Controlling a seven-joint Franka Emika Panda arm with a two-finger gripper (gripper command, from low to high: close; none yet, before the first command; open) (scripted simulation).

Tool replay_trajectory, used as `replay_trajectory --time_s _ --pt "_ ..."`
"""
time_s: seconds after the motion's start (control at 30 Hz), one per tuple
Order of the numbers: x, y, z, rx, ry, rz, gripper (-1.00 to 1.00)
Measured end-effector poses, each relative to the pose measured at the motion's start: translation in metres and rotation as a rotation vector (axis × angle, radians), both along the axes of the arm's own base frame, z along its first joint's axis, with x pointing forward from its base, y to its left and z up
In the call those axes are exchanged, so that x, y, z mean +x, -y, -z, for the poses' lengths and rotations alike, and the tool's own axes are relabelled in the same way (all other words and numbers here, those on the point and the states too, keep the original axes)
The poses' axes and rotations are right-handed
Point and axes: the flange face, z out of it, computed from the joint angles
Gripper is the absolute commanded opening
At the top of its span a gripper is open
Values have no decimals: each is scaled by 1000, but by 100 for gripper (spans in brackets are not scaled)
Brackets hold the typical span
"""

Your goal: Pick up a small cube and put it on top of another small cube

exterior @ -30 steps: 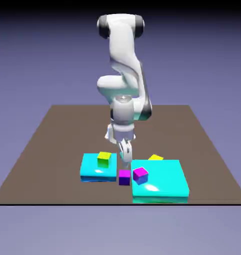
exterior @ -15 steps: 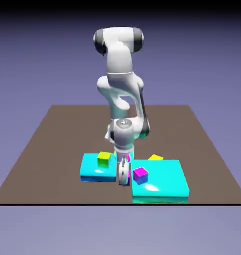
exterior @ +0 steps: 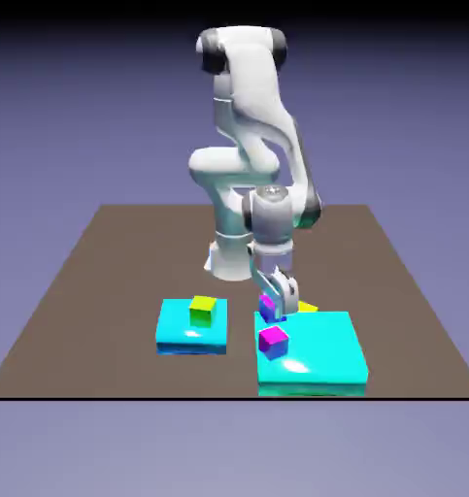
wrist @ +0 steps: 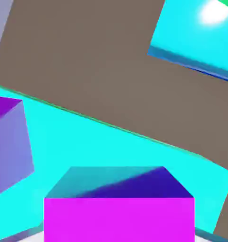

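Above the far edge of the larger cyan block (exterior: pixel 320 354), on the exterior view's right, the end effector (exterior: pixel 284 309) is gripping the dark purple cube (exterior: pixel 268 308) and holding it off the brown worktop (exterior: pixel 131 262). The magenta-pink cube (exterior: pixel 274 343) is sitting on that block, near its left side in the exterior view. The bright-yellow cube (exterior: pixel 307 308) is lying just behind the block, partly hidden. On the exterior view's left, the smaller cyan block (exterior: pixel 192 333) is carrying the lime yellow-green cube (exterior: pixel 203 311).
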Motion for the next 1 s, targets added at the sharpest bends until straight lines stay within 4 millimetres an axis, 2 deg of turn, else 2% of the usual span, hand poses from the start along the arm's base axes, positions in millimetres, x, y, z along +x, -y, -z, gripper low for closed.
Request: replay_trajectory --time_s 0.37,0.57,0.63,0.8,0.93,0.97,1.0 --pt "-54 -50 -15 -21 -10 -548 -100" --pt "-86 -69 -17 -41 -21 -846 -100" --pt "-88 -70 -17 -42 -22 -864 -100" --pt "-85 -69 19 -54 -22 -860 -100" --pt "-90 -71 53 -43 -22 -866 -100" --pt "-88 -69 53 -43 -22 -858 100" --pt "-90 -71 53 -43 -23 -866 100"
